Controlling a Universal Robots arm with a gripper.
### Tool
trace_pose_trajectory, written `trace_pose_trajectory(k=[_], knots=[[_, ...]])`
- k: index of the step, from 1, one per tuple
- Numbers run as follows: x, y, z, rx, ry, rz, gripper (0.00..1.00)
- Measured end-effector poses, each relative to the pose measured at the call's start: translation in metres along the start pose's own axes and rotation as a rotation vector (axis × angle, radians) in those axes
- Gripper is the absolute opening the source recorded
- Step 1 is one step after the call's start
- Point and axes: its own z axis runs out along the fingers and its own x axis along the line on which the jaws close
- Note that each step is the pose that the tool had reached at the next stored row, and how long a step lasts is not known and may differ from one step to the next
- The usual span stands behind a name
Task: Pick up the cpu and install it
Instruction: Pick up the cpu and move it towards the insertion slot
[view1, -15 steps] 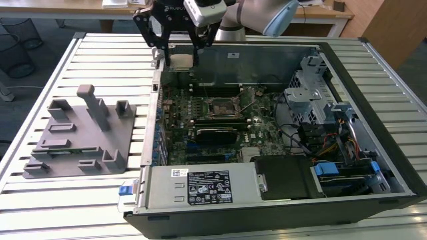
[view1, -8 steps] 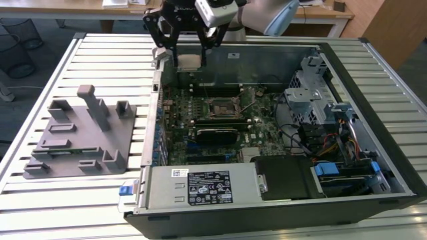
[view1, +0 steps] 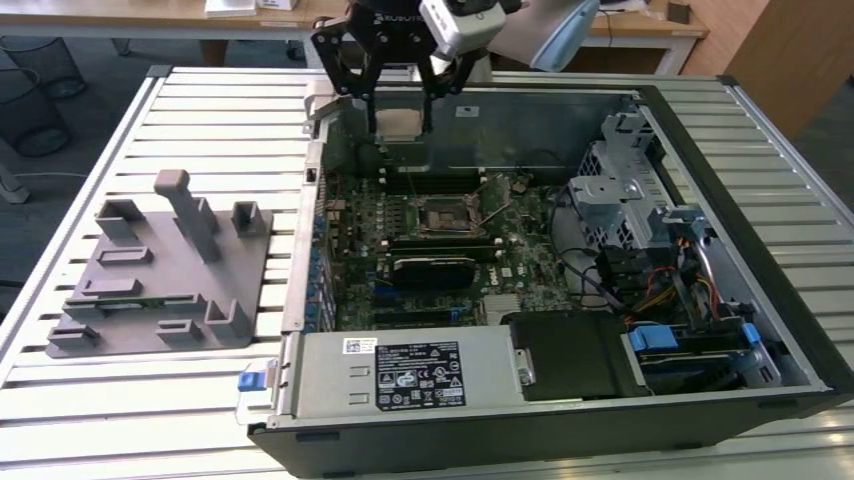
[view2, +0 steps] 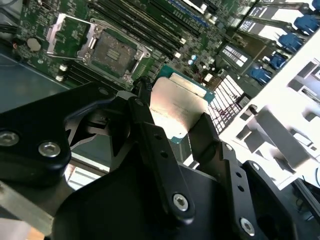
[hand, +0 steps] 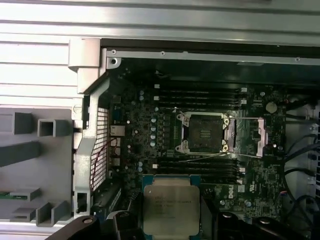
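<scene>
Clamping cpu (hand: 171, 205) in claw (view2: 172, 105) — above motherboard (hand: 260, 185), apart from socket (hand: 202, 132).

cpu (hand: 171, 204): silver metal top, dull sheen, green rim. tool (view2: 172, 102): black matt metal, shiny screw heads. fixture plate (view1: 174, 272): grey matt plastic. surface (view1: 200, 110): pale smooth metal slats. case (view1: 534, 440): black matt metal. socket frame (hand: 204, 116): glossy bare metal.
</scene>
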Motion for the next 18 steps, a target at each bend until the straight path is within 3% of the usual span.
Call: trace_pose_trajectory(k=[18], knots=[[-0.0503, 0.0017, 0.0021, -0.0002, 0.0005, 0.000, 0.54]])
